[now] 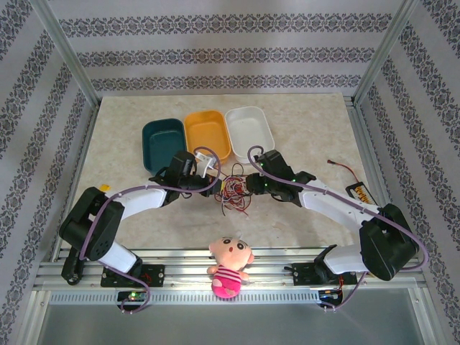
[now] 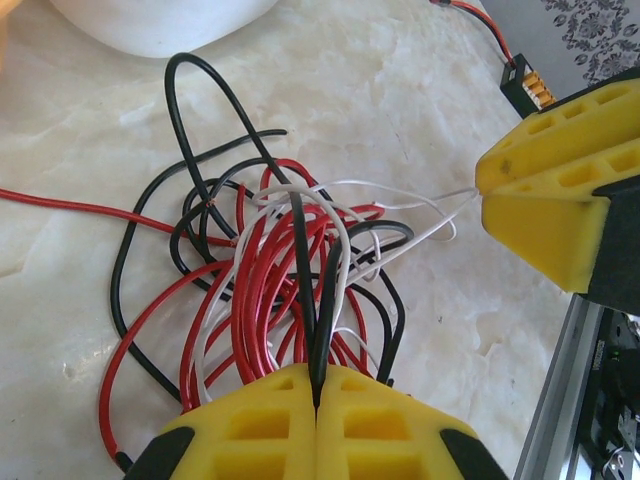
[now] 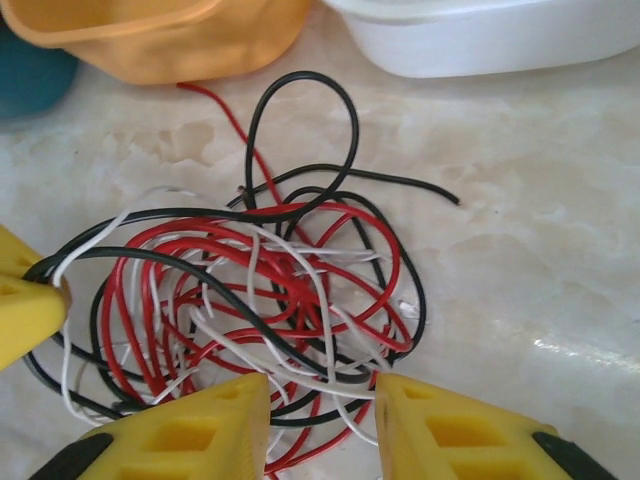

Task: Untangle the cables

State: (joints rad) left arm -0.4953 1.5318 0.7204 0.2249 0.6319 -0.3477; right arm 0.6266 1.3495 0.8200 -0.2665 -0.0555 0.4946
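The cables (image 1: 233, 190) are thin red, black and white wires heaped in one tangled pile on the marble table, just in front of the bowls. My left gripper (image 2: 318, 385) is at the pile's left side, its yellow fingers shut on a black cable that rises between the tips. My right gripper (image 3: 320, 395) is at the pile's right side with its jaws open over the tangle (image 3: 270, 290). White and black strands cross the gap between them. A white strand (image 2: 420, 195) runs to the right gripper's fingers (image 2: 540, 200).
Three bowls stand in a row behind the pile: teal (image 1: 164, 142), orange (image 1: 208, 133) and white (image 1: 249, 129). A black and yellow connector with a red lead (image 1: 357, 188) lies at the right. A pink plush toy (image 1: 228, 266) sits on the front rail.
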